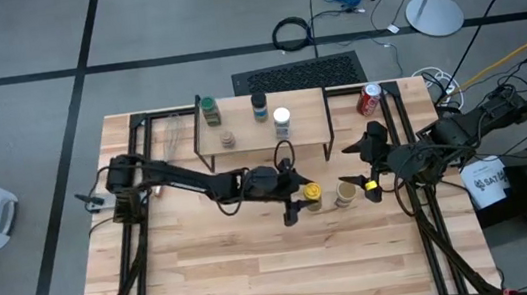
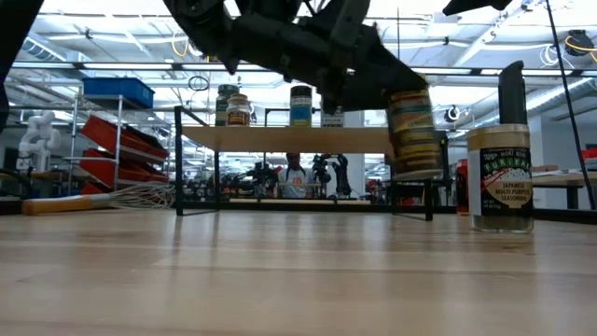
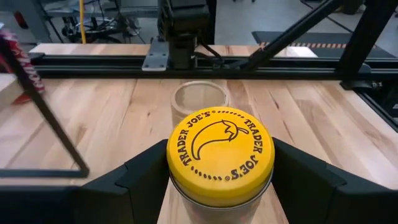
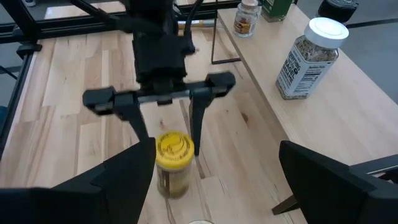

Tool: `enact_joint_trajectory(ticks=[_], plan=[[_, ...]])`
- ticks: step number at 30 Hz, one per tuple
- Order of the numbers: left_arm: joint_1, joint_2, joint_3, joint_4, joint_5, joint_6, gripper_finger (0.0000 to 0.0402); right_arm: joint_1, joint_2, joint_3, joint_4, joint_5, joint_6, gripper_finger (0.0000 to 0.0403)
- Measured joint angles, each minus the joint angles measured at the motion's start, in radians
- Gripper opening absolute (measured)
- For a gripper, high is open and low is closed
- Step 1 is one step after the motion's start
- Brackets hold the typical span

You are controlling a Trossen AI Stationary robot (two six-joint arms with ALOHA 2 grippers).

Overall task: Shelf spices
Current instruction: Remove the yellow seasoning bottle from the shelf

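Left pincer grips the yellow-lidded jar, lifted well above the bench in front of the shelf; right pincer wide open, empty. Four jars shelved; this and the tan jar remain

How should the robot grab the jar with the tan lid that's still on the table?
Best guess: from above, fingers on opposite sides of the round body just under the lid. The tan-lid jar stands upright with a narrow body. The yellow-lid jar, held in the left gripper, crowds one side, so the open right gripper beside it suits.
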Motion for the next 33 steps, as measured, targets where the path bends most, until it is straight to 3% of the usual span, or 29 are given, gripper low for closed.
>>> enact_joint_trajectory(ticks=[12,33], plan=[[-0.023,0.156,0.151,-0.057,-0.004,0.033,0.0260,0.000,0.000,0.000,-0.003,-0.003,0.000,0.0329],[-0.022,0.162,0.160,-0.074,-0.099,0.087,0.0260,0.000,0.000,0.000,0.000,-0.005,0.000,0.0329]])
